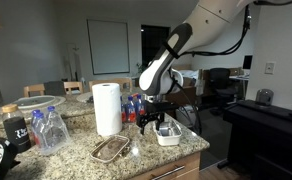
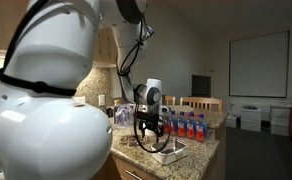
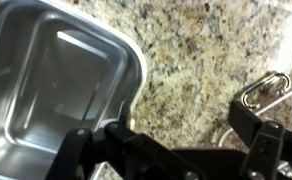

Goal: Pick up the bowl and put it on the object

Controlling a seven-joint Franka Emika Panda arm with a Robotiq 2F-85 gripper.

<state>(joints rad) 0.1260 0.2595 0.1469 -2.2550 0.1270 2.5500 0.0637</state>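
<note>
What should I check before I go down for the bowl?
1. Gripper open, nothing between its fingers: ok.
2. Bowl upright and empty: ok.
3. Fingers straddling the bowl's rim: cannot tell; one is by the rim, the other by a metal clip.
4. Tray lying flat on the counter: ok.
5. Tray apart from the roll: cannot tell; the roll stands close behind it.

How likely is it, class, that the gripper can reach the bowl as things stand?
Probably yes: the open gripper hangs just above the bowl, over one corner of its rim in the wrist view, and nothing shows between them.
</note>
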